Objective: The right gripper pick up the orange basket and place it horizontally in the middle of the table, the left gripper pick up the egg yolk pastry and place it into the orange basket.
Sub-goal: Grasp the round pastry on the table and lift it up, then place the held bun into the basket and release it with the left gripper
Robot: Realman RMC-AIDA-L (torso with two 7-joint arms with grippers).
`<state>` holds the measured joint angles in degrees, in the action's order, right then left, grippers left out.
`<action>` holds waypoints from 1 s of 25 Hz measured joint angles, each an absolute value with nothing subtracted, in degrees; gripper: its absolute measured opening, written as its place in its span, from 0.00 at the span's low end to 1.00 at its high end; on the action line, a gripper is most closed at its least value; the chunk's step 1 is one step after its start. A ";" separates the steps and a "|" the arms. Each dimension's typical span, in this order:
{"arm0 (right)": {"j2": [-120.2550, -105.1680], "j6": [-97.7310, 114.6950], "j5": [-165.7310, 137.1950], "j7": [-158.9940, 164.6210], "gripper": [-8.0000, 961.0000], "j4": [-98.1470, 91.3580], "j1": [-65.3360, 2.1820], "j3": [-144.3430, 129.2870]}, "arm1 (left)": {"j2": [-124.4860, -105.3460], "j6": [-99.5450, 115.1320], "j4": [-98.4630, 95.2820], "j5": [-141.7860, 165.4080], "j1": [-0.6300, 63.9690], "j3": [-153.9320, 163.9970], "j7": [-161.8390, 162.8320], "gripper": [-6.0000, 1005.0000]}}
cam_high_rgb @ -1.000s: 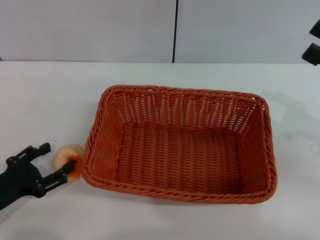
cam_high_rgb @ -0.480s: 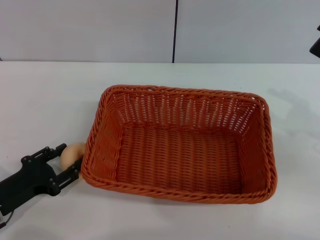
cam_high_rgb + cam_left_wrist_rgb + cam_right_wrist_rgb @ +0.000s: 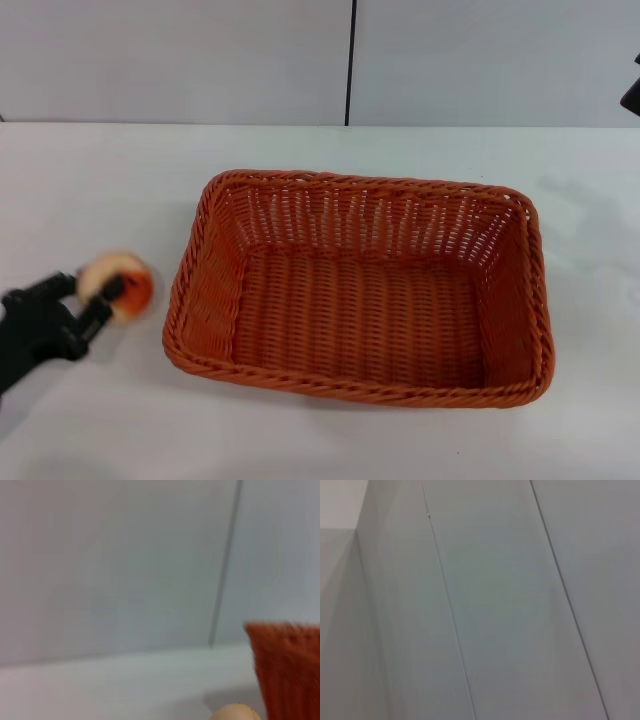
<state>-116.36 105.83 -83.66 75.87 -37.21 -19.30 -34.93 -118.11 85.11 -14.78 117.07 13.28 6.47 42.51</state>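
The orange basket (image 3: 360, 285) lies lengthwise in the middle of the white table (image 3: 90, 180), open side up and empty. Left of it, my left gripper (image 3: 100, 288) is shut on the egg yolk pastry (image 3: 118, 283), holding it lifted off the table with its orange-red face turned toward the basket. In the left wrist view the pastry (image 3: 235, 713) shows as a pale dome beside a corner of the basket (image 3: 287, 670). Only a black sliver of the right arm (image 3: 632, 92) shows at the far right edge; its fingers are out of view.
A grey wall with a dark vertical seam (image 3: 350, 60) stands behind the table. White tabletop runs around the basket on all sides. The right wrist view shows only wall panels.
My left gripper has closed on the pastry, lifted it from beside the basket's near-left corner and drawn it a little left and up. The right arm has withdrawn further out of view.
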 joint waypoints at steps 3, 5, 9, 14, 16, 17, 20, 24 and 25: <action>-116.35 105.95 -83.67 75.85 0.75 -37.19 -19.23 -34.44 | -117.98 89.29 -15.98 117.07 13.21 1.49 42.49 0.35; -116.38 105.90 -83.67 75.84 0.75 -37.18 -19.22 -34.42 | -117.96 92.10 -17.03 117.06 13.46 -0.45 42.53 0.31; -116.41 106.01 -83.67 75.82 0.75 -37.18 -19.30 -34.02 | -117.90 97.40 -18.18 117.06 14.84 -1.59 43.18 0.27; -116.56 106.19 -83.67 75.80 0.75 -37.18 -19.34 -33.84 | -118.13 105.53 -17.73 117.41 18.65 -0.68 46.09 0.23; -116.59 106.25 -83.67 75.80 0.75 -37.17 -19.24 -33.84 | -118.25 107.44 -16.79 117.56 19.83 0.73 46.66 0.21; -116.58 106.31 -83.67 75.79 0.75 -37.17 -19.19 -33.84 | -118.25 107.44 -16.79 117.56 19.83 0.73 46.66 0.20; -116.54 106.45 -83.67 75.78 0.75 -37.17 -19.06 -33.83 | -118.41 108.24 -13.44 117.63 21.96 4.67 46.66 0.17; -116.54 106.87 -83.76 75.71 0.75 -37.17 -18.88 -33.83 | -118.63 103.59 -8.46 117.69 25.03 10.35 46.10 0.17; -116.54 106.99 -83.79 75.69 0.75 -37.18 -18.82 -33.83 | -118.63 103.59 -8.46 117.69 25.03 10.35 46.10 0.18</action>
